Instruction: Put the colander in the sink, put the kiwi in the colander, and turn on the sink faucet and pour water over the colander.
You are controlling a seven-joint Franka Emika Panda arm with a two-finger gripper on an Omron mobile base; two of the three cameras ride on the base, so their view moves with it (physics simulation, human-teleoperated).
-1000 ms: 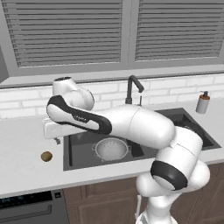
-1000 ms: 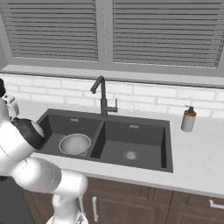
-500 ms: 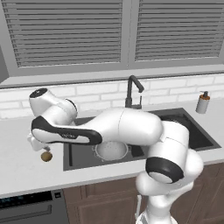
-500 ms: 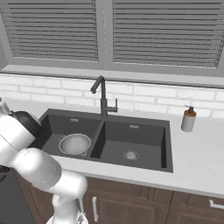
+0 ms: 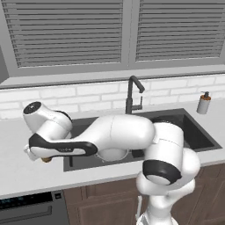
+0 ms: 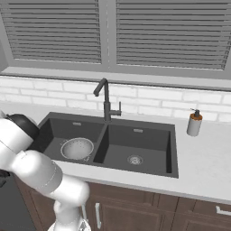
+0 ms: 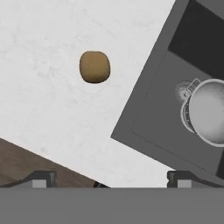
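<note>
2 rear views share sink — hand camera overhead.

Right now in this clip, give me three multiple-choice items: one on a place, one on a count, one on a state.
1. Where is the colander?
A. on the counter
B. in the sink's left basin
C. in the right basin

2. How many basins does the sink have?
A. one
B. two
C. three

3. Where does the kiwi stand?
A. lying on the counter, untouched
B. inside the colander
C. clamped in the hand

Answers:
1 B, the right base view shows it left of the divider.
2 B, one divider splits the sink.
3 A, the hand view shows it alone on the white counter, the hand open above.
</note>
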